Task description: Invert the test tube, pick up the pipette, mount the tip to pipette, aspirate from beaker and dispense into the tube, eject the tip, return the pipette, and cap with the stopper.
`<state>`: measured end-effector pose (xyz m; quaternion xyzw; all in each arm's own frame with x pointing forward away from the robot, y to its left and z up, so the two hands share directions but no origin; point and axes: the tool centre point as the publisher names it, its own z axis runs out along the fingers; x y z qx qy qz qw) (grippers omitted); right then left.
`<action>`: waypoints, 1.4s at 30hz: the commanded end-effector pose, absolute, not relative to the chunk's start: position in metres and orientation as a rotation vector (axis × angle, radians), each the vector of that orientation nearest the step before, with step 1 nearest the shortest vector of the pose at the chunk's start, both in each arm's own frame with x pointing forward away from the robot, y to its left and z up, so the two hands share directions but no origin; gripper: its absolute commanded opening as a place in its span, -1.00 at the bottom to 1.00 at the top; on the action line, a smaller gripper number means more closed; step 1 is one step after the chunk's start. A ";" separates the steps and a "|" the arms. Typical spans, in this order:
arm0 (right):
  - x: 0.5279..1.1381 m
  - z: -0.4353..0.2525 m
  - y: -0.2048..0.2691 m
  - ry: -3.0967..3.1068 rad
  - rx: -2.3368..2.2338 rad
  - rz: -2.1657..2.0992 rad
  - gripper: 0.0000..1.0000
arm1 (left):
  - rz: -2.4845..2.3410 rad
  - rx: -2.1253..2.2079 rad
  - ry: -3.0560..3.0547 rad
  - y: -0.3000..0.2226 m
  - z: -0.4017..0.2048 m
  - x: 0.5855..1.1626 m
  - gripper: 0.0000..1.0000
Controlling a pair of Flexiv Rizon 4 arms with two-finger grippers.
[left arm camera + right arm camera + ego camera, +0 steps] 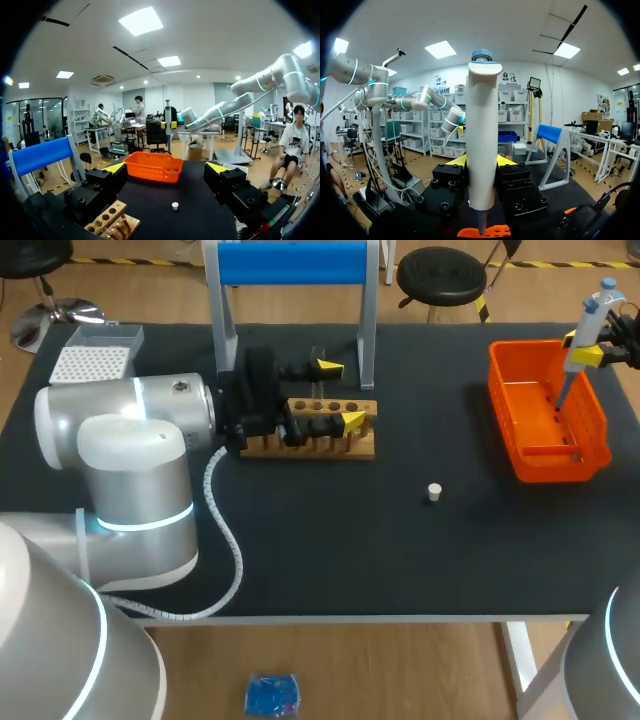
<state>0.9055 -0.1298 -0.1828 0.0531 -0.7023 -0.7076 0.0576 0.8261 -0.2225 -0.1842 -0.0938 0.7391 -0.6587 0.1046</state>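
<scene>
White plastic pipette with a blue top (pixel 482 135) is pinched from two sides between the yellow-tipped fingers of the right gripper (pixel 580 348), its narrow lower end hanging over the orange plastic basket (pixel 545 462) at the right side of the black desk (pixel 330 540). The left gripper (pixel 341 394) hovers with its fingers spread wide over the wooden test-tube rack (pixel 360 448), closing on nothing. A small white stopper (pixel 433 492) lies on the desk between rack and basket, apart from both.
</scene>
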 end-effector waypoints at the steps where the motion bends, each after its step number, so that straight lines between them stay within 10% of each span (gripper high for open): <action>1: 0.907 -0.182 -0.131 -2.129 0.165 -2.141 -1.00 | -1.918 -0.285 2.241 -0.221 -0.176 0.830 1.00; 27: 0.881 -0.168 -0.131 -2.238 0.144 -2.063 -1.00 | -1.908 -0.308 2.248 -0.223 -0.170 0.831 1.00; 42: 0.807 -0.144 -0.026 -2.311 0.143 -2.038 -1.00 | -1.908 -0.308 2.248 -0.223 -0.170 0.831 1.00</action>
